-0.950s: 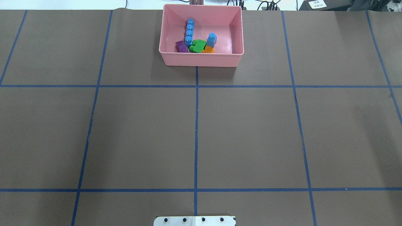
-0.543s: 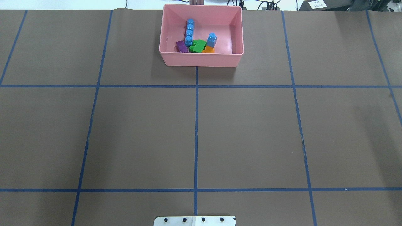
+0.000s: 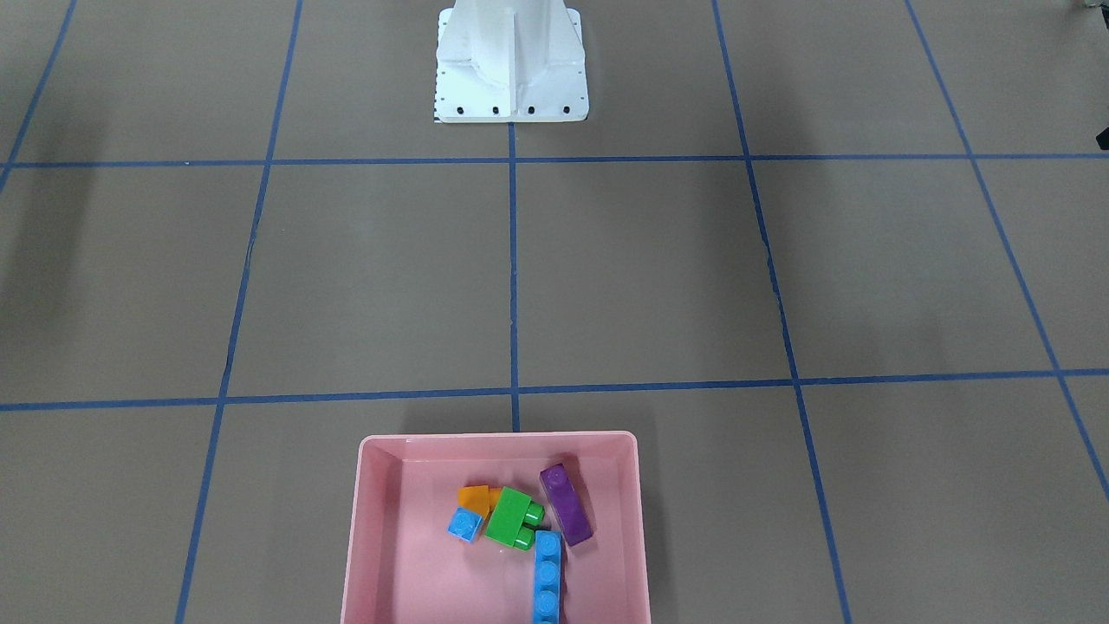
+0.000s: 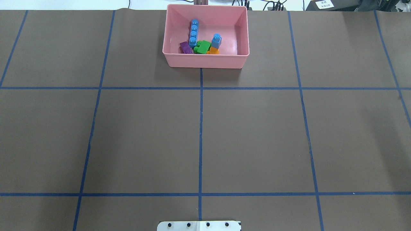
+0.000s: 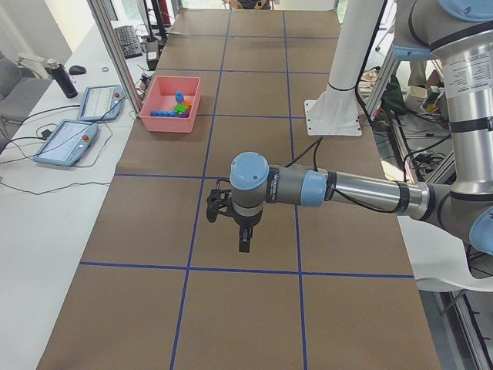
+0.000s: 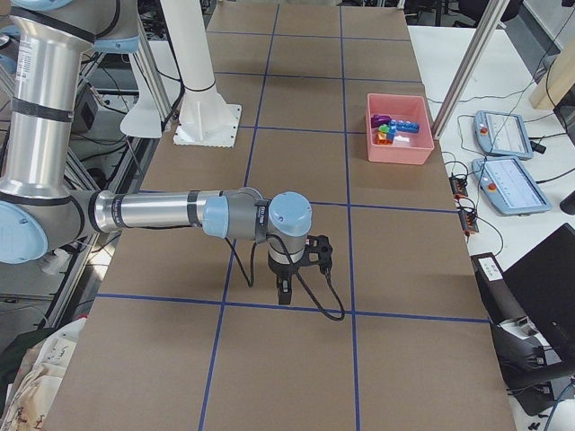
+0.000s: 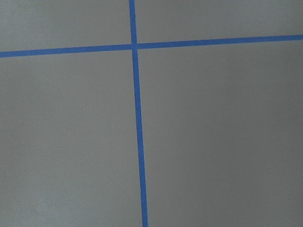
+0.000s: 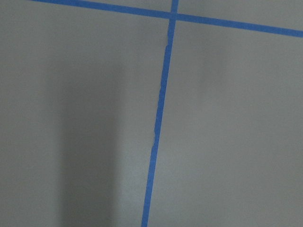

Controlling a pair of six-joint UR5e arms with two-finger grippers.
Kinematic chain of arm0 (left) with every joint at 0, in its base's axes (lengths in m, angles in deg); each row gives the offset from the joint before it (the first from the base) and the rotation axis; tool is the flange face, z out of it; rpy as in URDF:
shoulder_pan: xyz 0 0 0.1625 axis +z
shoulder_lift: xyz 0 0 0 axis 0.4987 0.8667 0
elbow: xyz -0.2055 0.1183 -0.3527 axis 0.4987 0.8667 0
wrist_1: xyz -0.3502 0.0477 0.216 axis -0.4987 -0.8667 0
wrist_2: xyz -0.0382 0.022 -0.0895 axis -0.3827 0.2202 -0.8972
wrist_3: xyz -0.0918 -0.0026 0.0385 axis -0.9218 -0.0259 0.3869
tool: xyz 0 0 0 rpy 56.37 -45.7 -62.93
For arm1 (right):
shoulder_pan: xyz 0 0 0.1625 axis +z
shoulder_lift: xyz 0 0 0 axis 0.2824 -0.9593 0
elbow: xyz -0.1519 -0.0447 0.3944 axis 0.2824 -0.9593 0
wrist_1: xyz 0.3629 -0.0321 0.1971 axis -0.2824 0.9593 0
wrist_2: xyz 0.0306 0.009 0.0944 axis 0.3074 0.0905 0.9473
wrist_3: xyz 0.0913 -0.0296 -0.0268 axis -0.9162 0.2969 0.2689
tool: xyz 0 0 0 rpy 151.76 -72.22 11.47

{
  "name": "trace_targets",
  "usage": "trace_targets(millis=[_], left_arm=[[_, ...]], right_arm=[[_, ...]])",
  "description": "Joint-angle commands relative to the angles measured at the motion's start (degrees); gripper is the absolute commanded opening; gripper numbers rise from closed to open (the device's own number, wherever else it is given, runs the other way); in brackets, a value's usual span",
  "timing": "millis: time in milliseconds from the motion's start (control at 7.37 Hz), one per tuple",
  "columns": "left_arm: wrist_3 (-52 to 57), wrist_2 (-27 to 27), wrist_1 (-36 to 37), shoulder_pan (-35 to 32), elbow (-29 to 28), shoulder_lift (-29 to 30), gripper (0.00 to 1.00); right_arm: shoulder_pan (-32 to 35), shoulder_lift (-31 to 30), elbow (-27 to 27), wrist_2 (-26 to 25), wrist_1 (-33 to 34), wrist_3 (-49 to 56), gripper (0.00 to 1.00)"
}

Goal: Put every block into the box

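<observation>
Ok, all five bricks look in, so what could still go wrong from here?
1. The pink box sits close to the edge of the table by the tablets; a knock could push it off.
2. The right gripper has a slack cable looping toward the table; that might snag on a move.
3. The left gripper hangs well above the table, but a low sweep toward the box could hit it.

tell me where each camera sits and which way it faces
Front-facing: across the table from the robot, looking steeply down; base plate at top, box nearest.
Overhead: behind the robot, looking forward and down; only the base plate's edge.
Exterior left: table's end, looking along it; left arm, left gripper.
Exterior right: opposite end; right arm, right gripper.
Left wrist: down on blue tape; no body.
Right wrist: likewise.
Shared: front-facing and overhead both see the blocks in the box, from opposite sides.
</observation>
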Motion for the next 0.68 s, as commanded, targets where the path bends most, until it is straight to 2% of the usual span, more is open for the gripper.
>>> trace_targets(millis=[0,543], left_arm=[[0.00,0.04,-0.09,0.00,0.57,-0.06,1.00],[0.00,-0.30,-0.09,0.00,1.97,0.46,1.00]], right_arm=[[-0.01,-0.10,-0.10,0.00,0.06,0.08,1.00],[-0.01,-0.10,-0.10,0.00,0.06,-0.10,1.00]])
